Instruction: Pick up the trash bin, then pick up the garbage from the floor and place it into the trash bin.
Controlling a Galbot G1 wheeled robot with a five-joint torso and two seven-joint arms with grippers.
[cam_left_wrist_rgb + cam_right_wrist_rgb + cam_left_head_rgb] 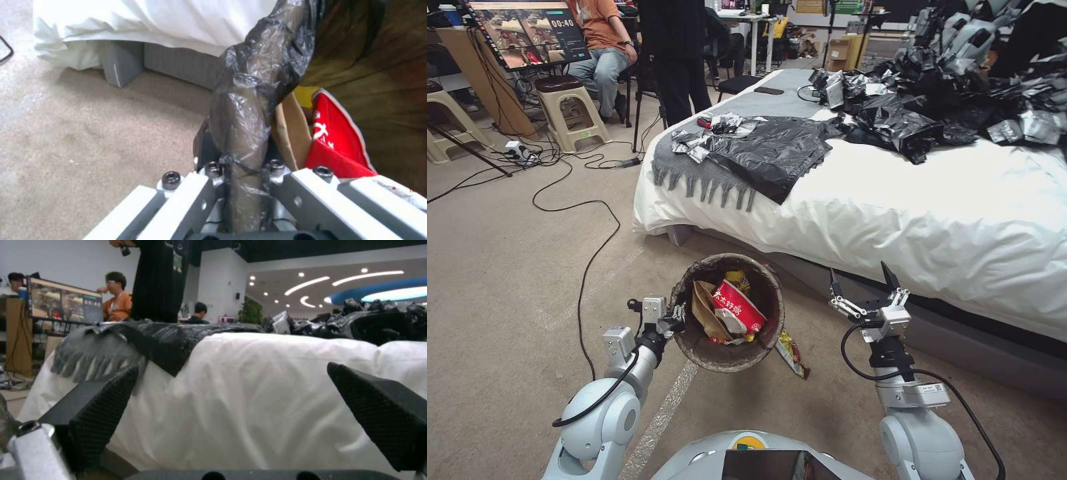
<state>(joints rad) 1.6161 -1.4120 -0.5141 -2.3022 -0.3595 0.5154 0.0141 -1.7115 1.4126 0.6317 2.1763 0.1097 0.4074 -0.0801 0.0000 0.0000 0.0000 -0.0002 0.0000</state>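
Yellow wrapper (792, 353) lies just beside the bin (688, 333), whose rim the left gripper (675, 321) clamps, so the wide-open right gripper (864, 288) should move left and tilt down to reach it.

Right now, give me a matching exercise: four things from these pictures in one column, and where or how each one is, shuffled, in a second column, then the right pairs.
Things
1. left gripper
2. right gripper
3. red-and-white carton
4. snack wrapper

States
A. lying on the floor beside the trash bin
B. open, holding nothing, raised beside the bed
C. inside the trash bin
D. clamped on the trash bin's bag-covered rim

Pairs: 1-D, 2-B, 3-C, 4-A
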